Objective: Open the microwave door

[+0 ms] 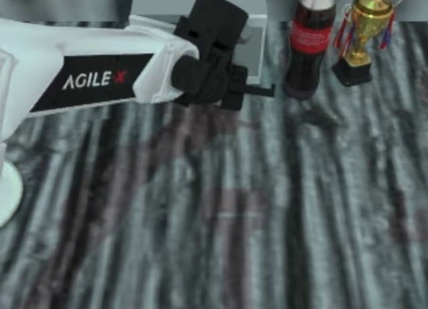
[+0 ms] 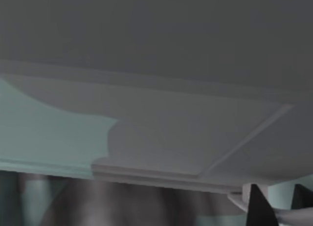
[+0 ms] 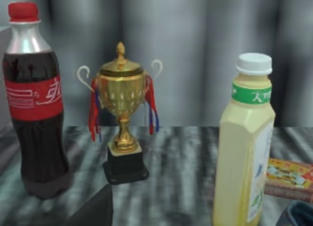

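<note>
You see the left gripper [image 1: 264, 90] at the far edge of the bench [image 1: 221, 215], just beside the cola bottle [image 1: 309, 41]. Whether it is open you cannot tell. The microwave door [image 1: 251, 41] stands behind the arm, perhaps partly swung out. The microwave [image 2: 161, 138] fills the left wrist view.
</note>
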{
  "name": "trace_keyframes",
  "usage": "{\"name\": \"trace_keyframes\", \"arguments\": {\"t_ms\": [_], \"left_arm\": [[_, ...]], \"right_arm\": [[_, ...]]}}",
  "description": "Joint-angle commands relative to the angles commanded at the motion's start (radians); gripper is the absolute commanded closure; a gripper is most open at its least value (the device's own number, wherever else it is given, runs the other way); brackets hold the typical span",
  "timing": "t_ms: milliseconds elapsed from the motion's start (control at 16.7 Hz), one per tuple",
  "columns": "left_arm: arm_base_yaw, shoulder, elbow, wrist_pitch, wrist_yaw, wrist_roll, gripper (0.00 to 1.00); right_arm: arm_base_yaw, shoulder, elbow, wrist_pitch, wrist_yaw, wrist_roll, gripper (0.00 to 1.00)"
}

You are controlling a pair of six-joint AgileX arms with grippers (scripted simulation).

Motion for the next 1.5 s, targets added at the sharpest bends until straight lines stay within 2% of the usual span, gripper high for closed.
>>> {"name": "trace_keyframes", "arguments": {"t_ms": [840, 1500], "left_arm": [[0.0, 0.0, 0.0, 0.0, 0.0, 0.0, 1.0], [0.015, -0.04, -0.064, 0.033, 0.05, 0.061, 1.0]], "right_arm": [[0.0, 0.0, 0.0, 0.0, 0.0, 0.0, 0.0], [0.0, 0.0, 0.0, 0.0, 0.0, 0.0, 0.0]]}}
